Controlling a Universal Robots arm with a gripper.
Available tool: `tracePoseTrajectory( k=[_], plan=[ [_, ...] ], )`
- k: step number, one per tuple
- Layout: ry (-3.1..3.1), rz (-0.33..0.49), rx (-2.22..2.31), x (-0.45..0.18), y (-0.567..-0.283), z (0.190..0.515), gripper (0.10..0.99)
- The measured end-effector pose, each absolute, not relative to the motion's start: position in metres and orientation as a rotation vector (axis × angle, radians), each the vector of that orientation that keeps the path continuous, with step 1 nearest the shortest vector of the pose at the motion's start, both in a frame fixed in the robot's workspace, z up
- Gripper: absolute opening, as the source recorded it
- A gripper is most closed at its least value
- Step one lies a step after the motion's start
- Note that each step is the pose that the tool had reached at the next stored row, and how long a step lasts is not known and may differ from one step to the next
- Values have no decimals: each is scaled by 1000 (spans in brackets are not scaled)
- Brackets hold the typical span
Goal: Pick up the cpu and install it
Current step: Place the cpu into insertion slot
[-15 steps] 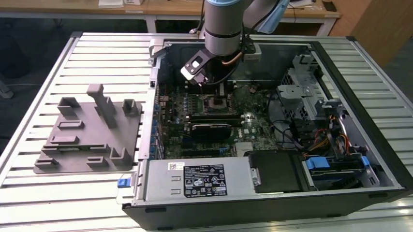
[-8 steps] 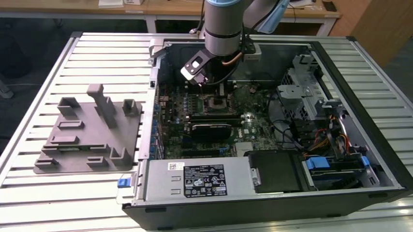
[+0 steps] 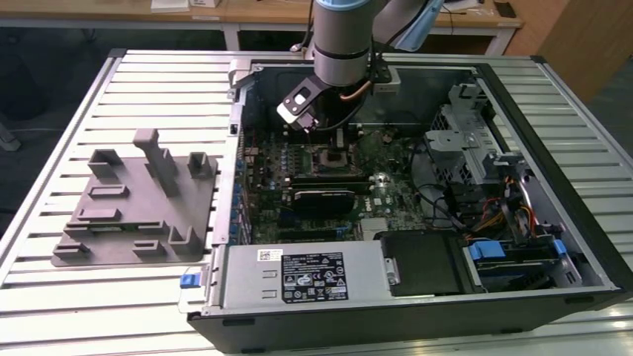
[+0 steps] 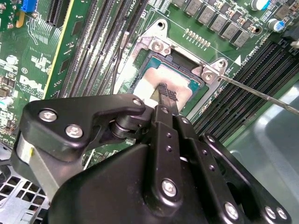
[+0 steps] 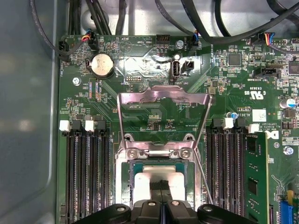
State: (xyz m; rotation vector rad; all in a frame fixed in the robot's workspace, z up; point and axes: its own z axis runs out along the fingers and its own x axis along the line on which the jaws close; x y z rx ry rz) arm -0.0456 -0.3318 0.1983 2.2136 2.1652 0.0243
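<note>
Tray (image 3: pixel 129 215), grey, sits on the slatted surface (image 3: pixel 59 297) at nine o'clock from the open computer case (image 3: pixel 396 319) in the exterior view. In the second wrist view the hand (image 4: pixel 164 95), fingers pressed together, touches the cpu (image 4: pixel 149 79), which lies in the socket (image 5: pixel 159 151). A printed white label (image 3: pixel 314 278) sits at six o'clock.

cpu (image 4: pixel 150 77) partly hidden behind hand (image 4: pixel 164 92); contact perhaps, unclear.

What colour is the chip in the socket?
Silvery-white: the cpu shows best in the second wrist view.
</note>
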Motion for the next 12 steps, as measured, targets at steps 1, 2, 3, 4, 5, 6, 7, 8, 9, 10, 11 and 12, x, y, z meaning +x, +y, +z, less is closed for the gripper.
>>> tracePoseTrajectory(
  k=[1,2,3,4,5,6,7,8,9,10,11,12],
  plan=[
    [2165,25,2214,-46,-332,198,106],
    [2165,25,2214,-46,-332,198,106],
    [2165,25,2214,-46,-332,198,106],
    [2165,25,2214,-46,-332,198,106],
    [2165,26,2214,-46,-332,199,106],
    [2165,27,2214,-45,-332,199,106],
    [2165,27,2214,-45,-332,200,106],
    [2165,25,2214,-46,-332,201,106],
    [2165,25,2214,-46,-332,203,106],
    [2165,25,2214,-46,-332,204,106],
    [2165,25,2214,-46,-332,206,106],
    [2165,25,2214,-46,-332,207,106]
  ],
)
